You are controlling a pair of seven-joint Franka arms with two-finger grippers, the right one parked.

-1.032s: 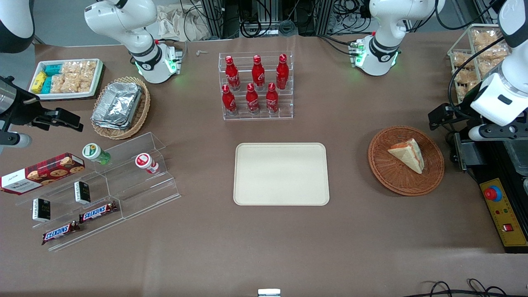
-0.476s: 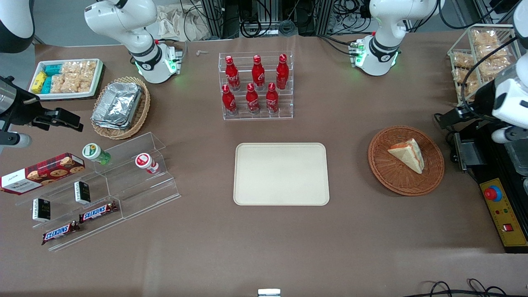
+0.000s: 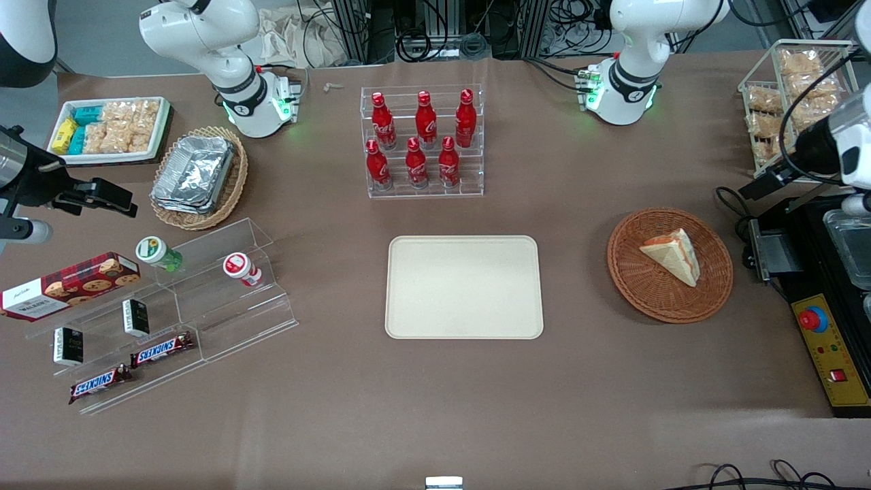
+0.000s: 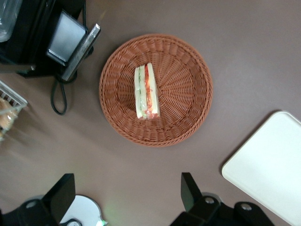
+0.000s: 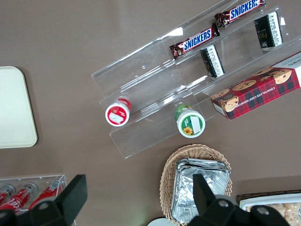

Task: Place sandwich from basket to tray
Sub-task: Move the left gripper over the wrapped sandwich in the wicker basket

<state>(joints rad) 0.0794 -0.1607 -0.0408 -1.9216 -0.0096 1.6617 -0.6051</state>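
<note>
The sandwich [image 3: 672,255], a white-bread wedge with orange-red and green layers, lies in the round reddish-brown wicker basket [image 3: 639,286]. The cream tray [image 3: 464,287] lies bare at the table's middle, beside the basket. My left gripper [image 3: 762,182] hangs high above the table's edge at the working arm's end, a little farther from the front camera than the basket. In the left wrist view the sandwich [image 4: 146,91] sits in the basket [image 4: 188,84], well apart from the gripper [image 4: 126,193], whose fingers [image 4: 188,190] stand wide open and empty. A corner of the tray [image 4: 268,165] shows too.
A black control box with a red button [image 3: 816,320] and cables lie beside the basket at the table's edge. A wire rack of snack bags [image 3: 782,102] stands near the arm. A clear rack of red bottles [image 3: 422,143] stands farther from the camera than the tray.
My left arm has drawn back toward the working arm's end of the table and farther from the front camera. The sandwich, basket and tray have not moved.
</note>
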